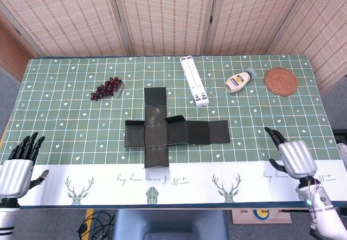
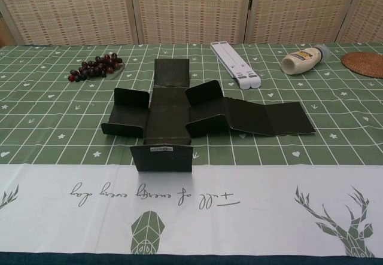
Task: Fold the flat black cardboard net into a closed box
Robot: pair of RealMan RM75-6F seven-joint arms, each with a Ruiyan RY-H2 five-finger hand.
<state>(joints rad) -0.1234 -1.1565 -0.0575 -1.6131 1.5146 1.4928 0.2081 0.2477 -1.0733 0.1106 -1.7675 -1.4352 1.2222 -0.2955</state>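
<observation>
The black cardboard net (image 1: 162,130) (image 2: 179,116) lies unfolded in a cross shape at the table's middle, some flaps partly raised and the near flap standing upright with a small white label. My left hand (image 1: 17,166) hovers at the front left corner, fingers spread and holding nothing. Over the front right edge my right hand (image 1: 291,155) is also spread and empty, well right of the net. Neither hand appears in the chest view.
Behind the net lie a bunch of dark grapes (image 1: 107,88), a white folded stand (image 1: 194,80), a squeeze bottle (image 1: 239,80) on its side and a round woven coaster (image 1: 281,81). A folding screen backs the table.
</observation>
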